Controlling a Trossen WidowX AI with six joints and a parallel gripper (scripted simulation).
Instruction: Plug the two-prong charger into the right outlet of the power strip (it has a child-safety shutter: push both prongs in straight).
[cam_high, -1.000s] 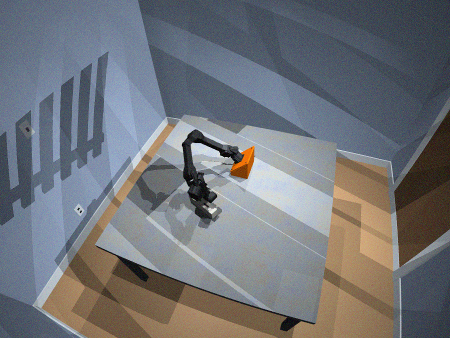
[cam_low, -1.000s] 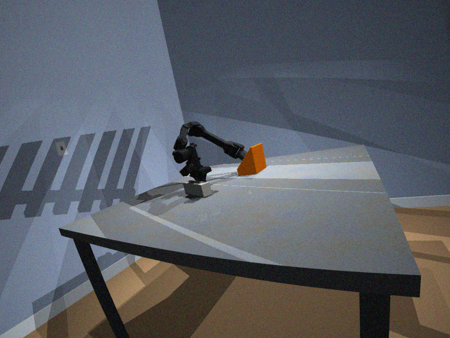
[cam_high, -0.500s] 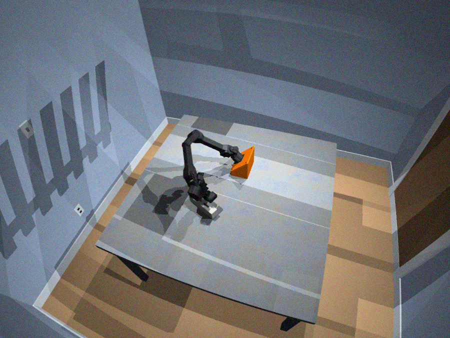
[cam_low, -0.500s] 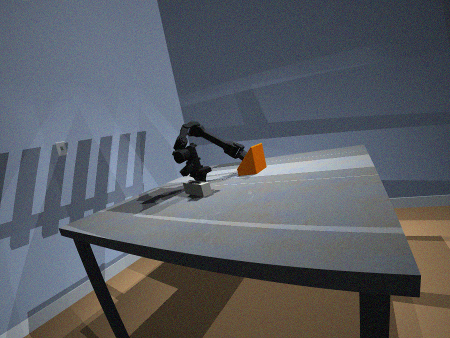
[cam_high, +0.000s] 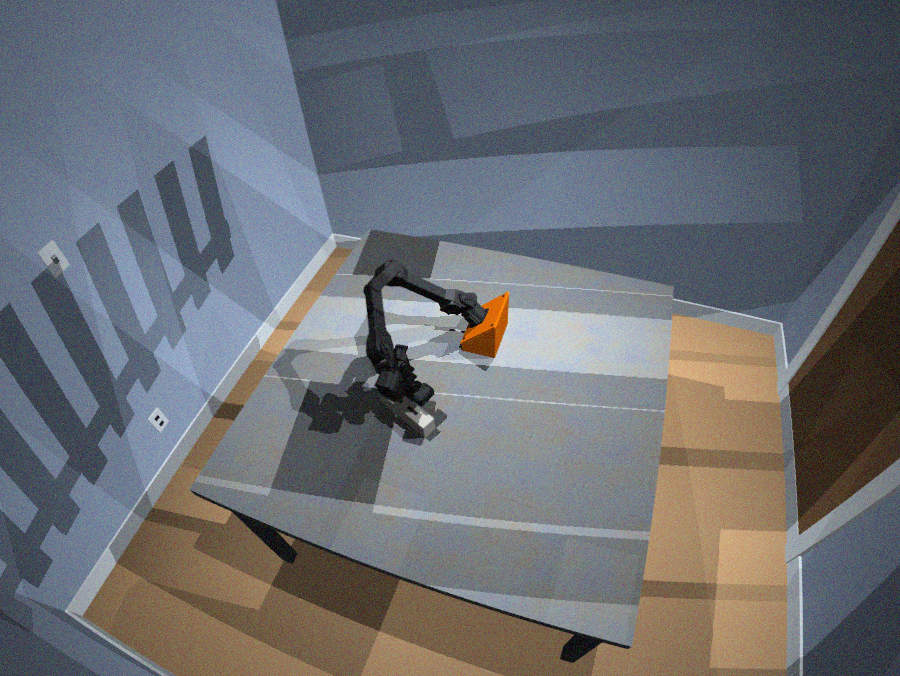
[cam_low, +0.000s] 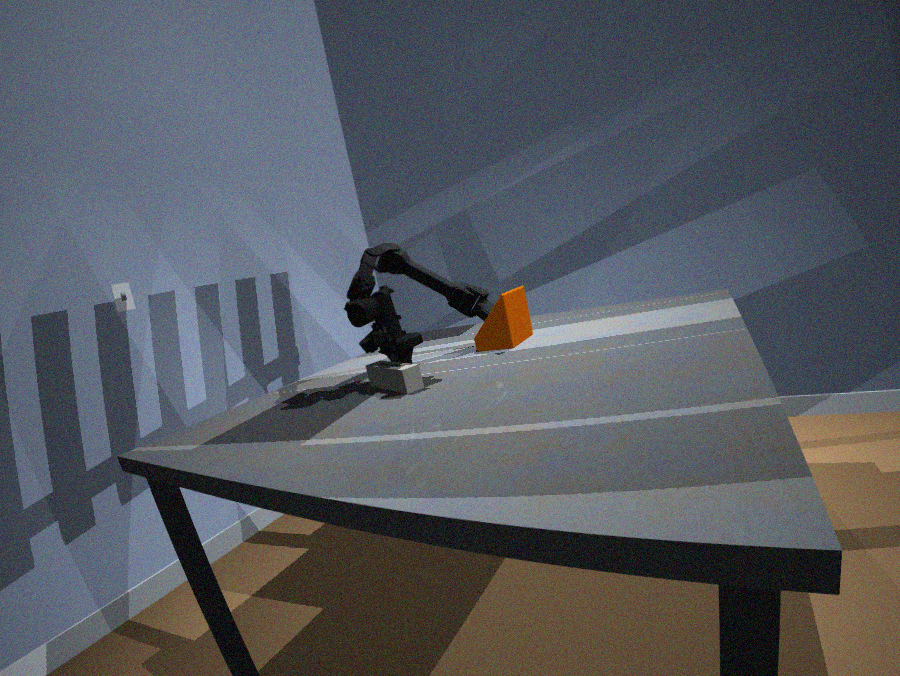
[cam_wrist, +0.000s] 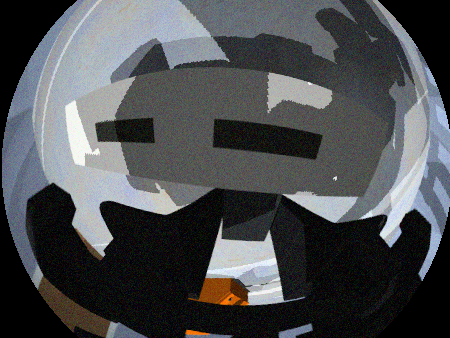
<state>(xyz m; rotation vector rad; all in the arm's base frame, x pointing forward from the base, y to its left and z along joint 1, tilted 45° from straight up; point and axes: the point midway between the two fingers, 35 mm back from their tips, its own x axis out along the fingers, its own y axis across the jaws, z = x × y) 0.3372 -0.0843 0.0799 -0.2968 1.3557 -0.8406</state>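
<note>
The power strip (cam_high: 424, 422) (cam_low: 395, 378) (cam_wrist: 170, 160) is a grey block on the table, with two dark rectangular areas on its face in the wrist view. My gripper (cam_high: 411, 404) (cam_low: 400, 358) (cam_wrist: 245, 191) is at the strip, its fingertips beside the strip's near edge in the wrist view. It is shut on the charger (cam_wrist: 246, 222), a dark block between the fingers. The charger's prongs are hidden, and I cannot tell whether they touch or enter an outlet. In the top and exterior views the arm hides the charger.
The orange wedge (cam_high: 486, 333) (cam_low: 509, 323) (cam_wrist: 215, 290) carries the arm's base on the table (cam_high: 523, 465) (cam_low: 582, 451), behind the strip in the exterior view. The arm arches between the wedge and the strip. A wall lies left of the table, and hard shadows cross the table.
</note>
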